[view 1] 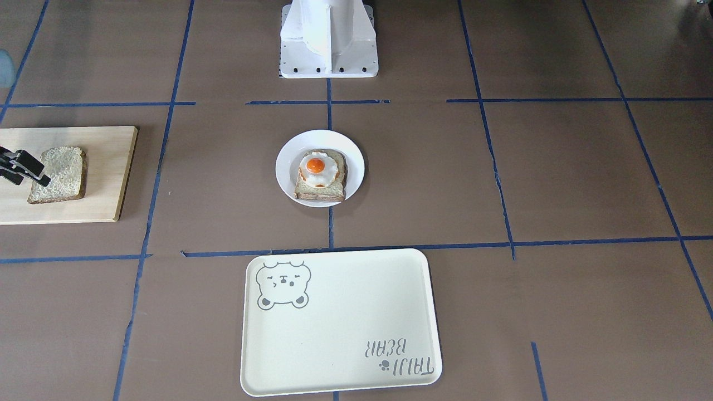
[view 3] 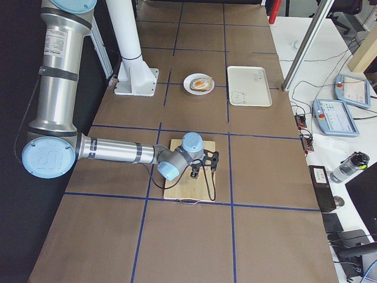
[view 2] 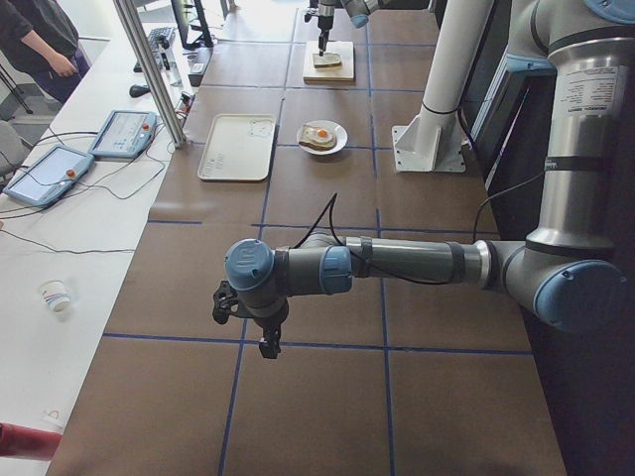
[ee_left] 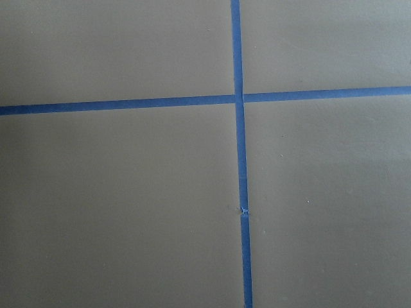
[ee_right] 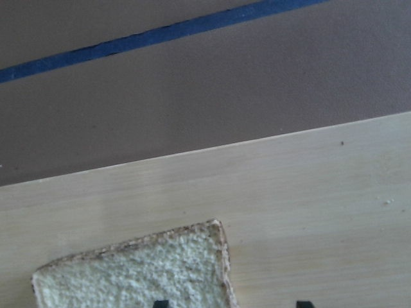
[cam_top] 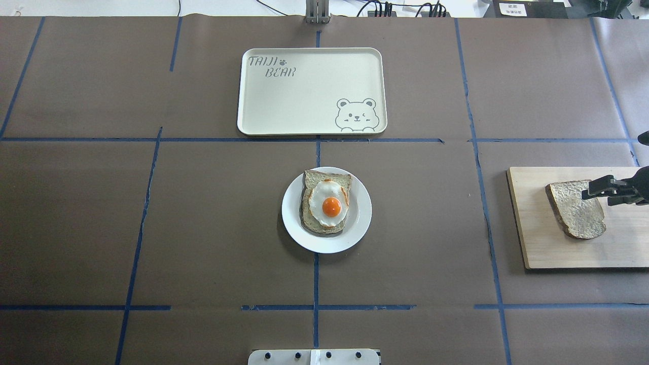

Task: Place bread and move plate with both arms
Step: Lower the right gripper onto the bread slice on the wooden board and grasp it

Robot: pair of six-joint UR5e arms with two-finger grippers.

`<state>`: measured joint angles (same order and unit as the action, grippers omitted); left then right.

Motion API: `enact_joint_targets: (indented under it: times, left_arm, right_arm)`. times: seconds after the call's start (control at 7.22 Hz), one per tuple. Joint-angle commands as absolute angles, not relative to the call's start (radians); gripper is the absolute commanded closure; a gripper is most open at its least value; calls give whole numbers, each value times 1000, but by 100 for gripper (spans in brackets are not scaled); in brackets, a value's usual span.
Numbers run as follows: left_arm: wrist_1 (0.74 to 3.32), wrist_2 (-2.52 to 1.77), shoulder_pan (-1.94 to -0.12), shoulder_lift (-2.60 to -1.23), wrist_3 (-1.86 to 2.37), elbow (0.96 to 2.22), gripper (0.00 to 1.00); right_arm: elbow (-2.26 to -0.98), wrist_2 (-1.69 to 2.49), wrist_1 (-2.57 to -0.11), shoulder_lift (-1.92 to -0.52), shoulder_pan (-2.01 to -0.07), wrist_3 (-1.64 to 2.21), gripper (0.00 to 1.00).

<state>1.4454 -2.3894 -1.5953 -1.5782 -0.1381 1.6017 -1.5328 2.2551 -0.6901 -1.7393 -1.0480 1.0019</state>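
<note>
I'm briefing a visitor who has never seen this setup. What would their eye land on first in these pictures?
Most likely the bright fried egg on toast, sitting on the white plate at the centre of the table. Next, the right gripper, open, over an edge of the plain bread slice on the wooden board at the robot's right end, and the cream bear tray beyond the plate.
</note>
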Motion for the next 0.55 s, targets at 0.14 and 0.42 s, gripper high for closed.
enact_joint_targets:
  times: [0.14,0.42]
  left_arm:
    - [1448,-2390,-1597,-1578,-140,1600,0]
    - [1448,-2390,-1595,-1578,-140,1600,0]
  right_arm:
    - [-1516,2256,-690,-1741,-1045,1000,34]
    - [-1517,2258,-690,-1740,-1046,1002,55]
